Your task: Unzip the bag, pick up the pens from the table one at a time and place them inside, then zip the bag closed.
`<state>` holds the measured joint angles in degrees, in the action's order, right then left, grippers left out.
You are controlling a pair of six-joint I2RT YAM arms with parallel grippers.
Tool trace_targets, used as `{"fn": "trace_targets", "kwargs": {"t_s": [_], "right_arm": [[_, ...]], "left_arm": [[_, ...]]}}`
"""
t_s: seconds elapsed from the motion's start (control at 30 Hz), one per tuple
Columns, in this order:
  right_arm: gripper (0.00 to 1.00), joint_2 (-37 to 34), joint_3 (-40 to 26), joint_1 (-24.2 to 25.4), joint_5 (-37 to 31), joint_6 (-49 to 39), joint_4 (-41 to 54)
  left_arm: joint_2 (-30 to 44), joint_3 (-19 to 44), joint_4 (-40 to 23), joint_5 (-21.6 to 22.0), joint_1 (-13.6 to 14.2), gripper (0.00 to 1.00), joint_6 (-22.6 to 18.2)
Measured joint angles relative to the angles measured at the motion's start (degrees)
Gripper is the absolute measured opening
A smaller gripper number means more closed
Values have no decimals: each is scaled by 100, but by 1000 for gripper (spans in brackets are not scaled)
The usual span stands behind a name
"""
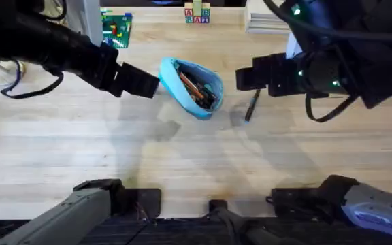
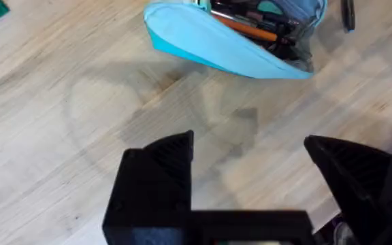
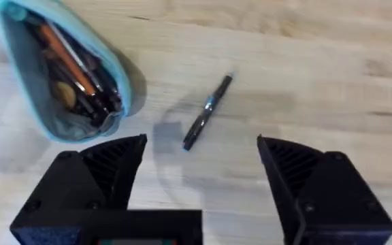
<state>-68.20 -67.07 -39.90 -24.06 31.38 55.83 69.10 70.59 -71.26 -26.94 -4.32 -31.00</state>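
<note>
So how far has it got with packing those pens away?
The bag is unzipped and already holds several pens. One dark pen is left on the table. The right gripper hangs open over it, holding nothing; the left gripper is open too. Left: bag that pen, then zip up.

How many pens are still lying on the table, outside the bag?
1. A black pen lies on the table right of the open bag. Others are inside; an arm may hide more.

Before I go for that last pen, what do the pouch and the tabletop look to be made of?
The pouch looks like soft matte turquoise fabric: its open mouth sags. The tabletop looks like pale wood planks with visible grain. The loose pen seems dark glossy plastic, though that is unsure.
</note>
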Motion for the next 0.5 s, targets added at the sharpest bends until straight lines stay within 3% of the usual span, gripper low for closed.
{"fn": "trace_targets", "kwargs": {"t_s": [0.5], "right_arm": [[997, -217, -28, 26, -317, 1843, 570]], "left_arm": [[0, -2, 0, 0, 0, 997, 0]]}}
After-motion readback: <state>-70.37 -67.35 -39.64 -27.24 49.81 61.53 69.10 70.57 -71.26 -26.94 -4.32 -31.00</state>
